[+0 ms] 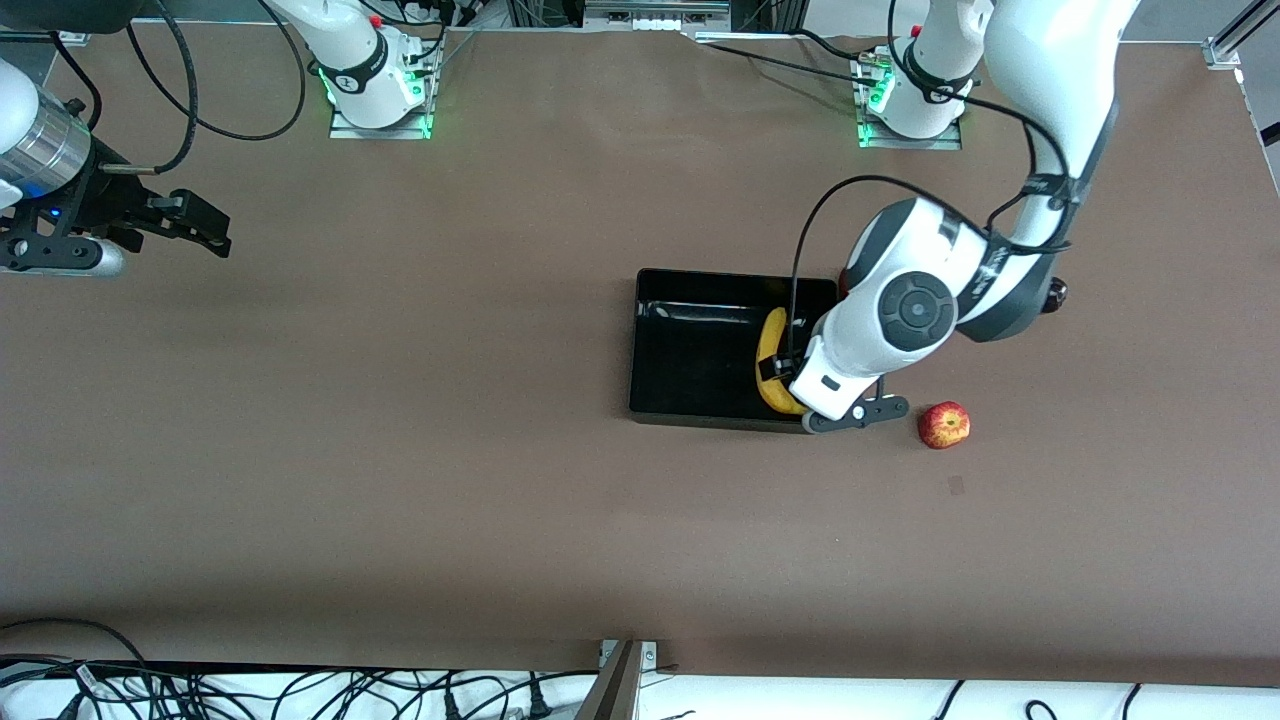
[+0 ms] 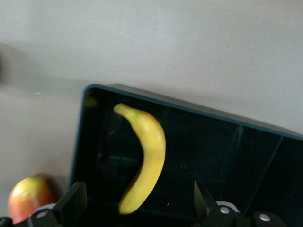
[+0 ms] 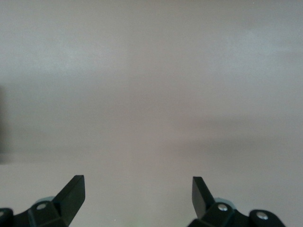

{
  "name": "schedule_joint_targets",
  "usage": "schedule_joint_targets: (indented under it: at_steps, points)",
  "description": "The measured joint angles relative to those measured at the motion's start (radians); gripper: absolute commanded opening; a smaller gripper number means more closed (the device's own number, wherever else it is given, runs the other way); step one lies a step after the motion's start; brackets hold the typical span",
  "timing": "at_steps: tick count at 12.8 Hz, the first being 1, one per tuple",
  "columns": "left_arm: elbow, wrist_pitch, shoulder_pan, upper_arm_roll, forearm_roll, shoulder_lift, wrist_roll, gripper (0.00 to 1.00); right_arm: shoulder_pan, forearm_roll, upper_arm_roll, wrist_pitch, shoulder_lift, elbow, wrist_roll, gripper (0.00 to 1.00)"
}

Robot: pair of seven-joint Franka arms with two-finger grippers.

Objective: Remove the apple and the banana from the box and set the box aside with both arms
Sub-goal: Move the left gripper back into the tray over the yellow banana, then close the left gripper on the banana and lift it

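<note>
Brown worktop seen from a high camera facing two white arms.

Left arm: rising from its base at the top of the front view, elbow high, forearm bent sharply down over the black tray's end toward the left arm's end of the worktop. Left tool pointing down over the tray, fingers spread wide, gripping nothing. In the front view, mostly hidden under the white wrist; only a dark tip showing beside the banana.

Banana lying inside the tray, along the wall toward the left arm's end, curved, its length running from farther to nearer the front camera. In the left wrist view, banana between the two spread fingers and below them, apparently not touched by either, though the blur leaves that unsure.

Apple on the bare worktop outside the tray, near its corner closest to the front camera, toward the left arm's end. Also visible at the edge of the left wrist view, just outside the tray wall.

Right arm: waiting at the right arm's end of the worktop, wrist pointing down high above the surface. Right tool up in the air over bare worktop, fingers wide apart, empty.
</note>
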Motion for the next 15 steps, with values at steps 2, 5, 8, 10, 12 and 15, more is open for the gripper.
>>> schedule_joint_targets:
  at_steps: [2, 5, 8, 10, 12, 15]
  points:
    - [-0.063, 0.106, -0.01, 0.0, 0.069, 0.039, -0.067, 1.0, 0.0, 0.0, 0.0, 0.0, 0.0, 0.0, 0.0, 1.0]
    - [-0.152, 0.228, -0.023, 0.0, 0.131, 0.068, -0.148, 1.0, 0.0, 0.0, 0.0, 0.0, 0.0, 0.0, 0.0, 1.0]
    - [-0.234, 0.336, -0.044, -0.001, 0.219, 0.072, -0.268, 1.0, 0.0, 0.0, 0.0, -0.001, 0.0, 0.0, 0.0, 1.0]
    - [-0.278, 0.397, -0.056, -0.001, 0.317, 0.09, -0.388, 0.56, 0.0, 0.0, 0.0, -0.001, 0.0, 0.0, 0.0, 1.0]
    - [-0.286, 0.422, -0.059, -0.002, 0.364, 0.106, -0.452, 0.0, 0.0, 0.0, 0.0, -0.001, 0.0, 0.0, 0.0, 1.0]
    - [-0.285, 0.421, -0.059, -0.003, 0.369, 0.099, -0.461, 0.0, 0.0, 0.0, 0.0, -0.001, 0.0, 0.0, 0.0, 1.0]
